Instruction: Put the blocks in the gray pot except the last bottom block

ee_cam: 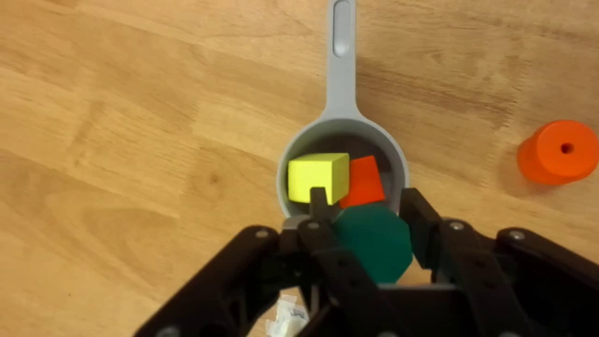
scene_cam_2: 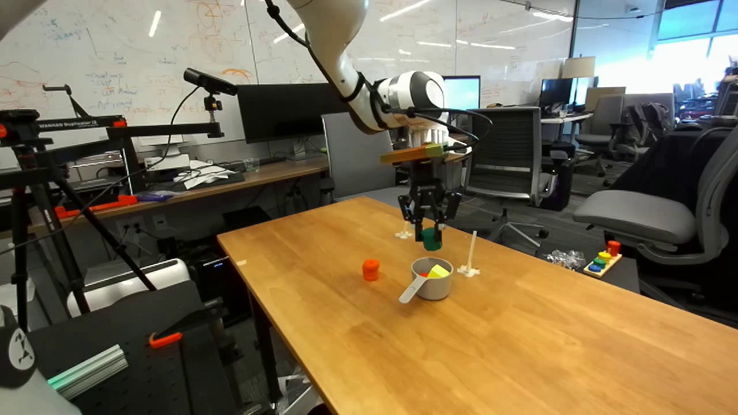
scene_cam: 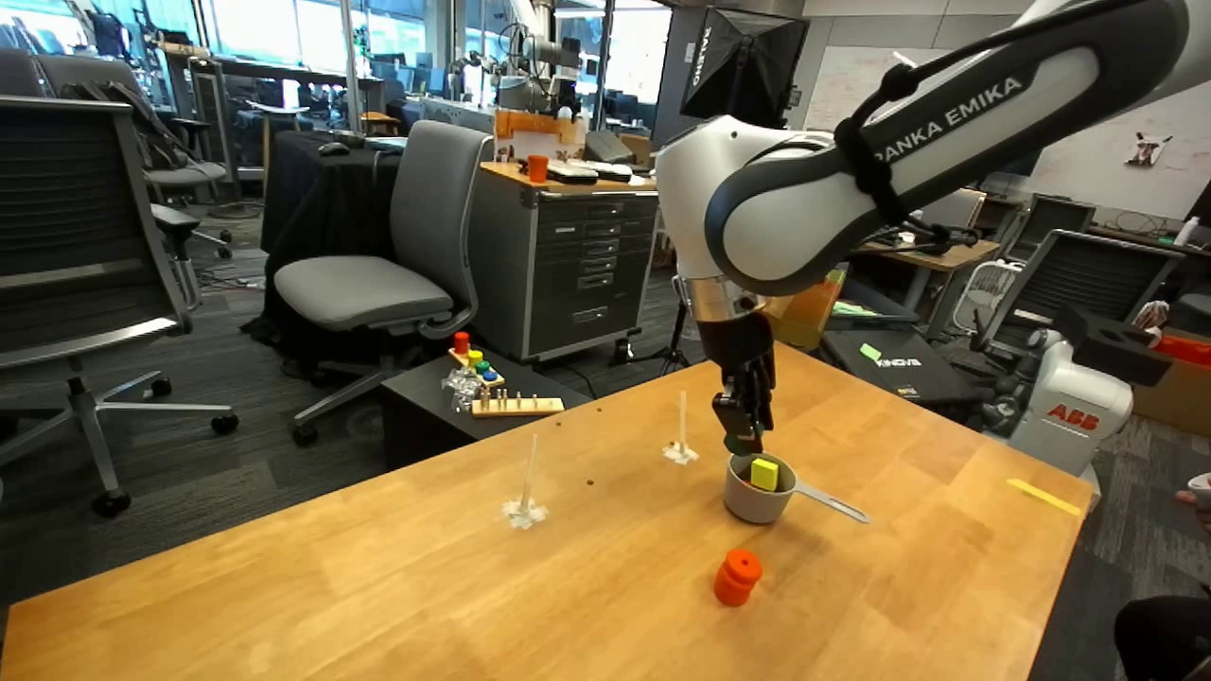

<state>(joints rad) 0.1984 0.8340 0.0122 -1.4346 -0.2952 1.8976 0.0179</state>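
Table (scene_cam: 378,586): smooth pale wood with plank grain, a strip of yellow tape (scene_cam: 1044,497) by one edge
Pegs (scene_cam: 682,418): two thin whitish rods, upright, taped at the foot; one stands near the pot (scene_cam: 757,509), its twin farther off
Around: past the table, a toy (scene_cam_2: 603,257) of coloured pieces on a black box (scene_cam: 418,426), a grey chair (scene_cam: 369,284) and a drawer cabinet (scene_cam: 587,274)
Pot: upright on the table, round, matt grey, with a straight slotted handle
In the pot: a yellow block (ee_cam: 311,178), box-shaped with flat faces, and right beside it a red block (ee_cam: 365,182), also flat-faced
Orange block (ee_cam: 559,152): on the table, apart from the pot; rounded, grooved round the middle, a small hole in its top
Green block (scene_cam_2: 430,241): above the pot, apart from it in an exterior view; many-sided in the wrist view
Gripper (scene_cam_2: 429,237): fingers (ee_cam: 319,206) partly apart, pinching the green block between the tips; in the wrist view they hide some of the pot's rim
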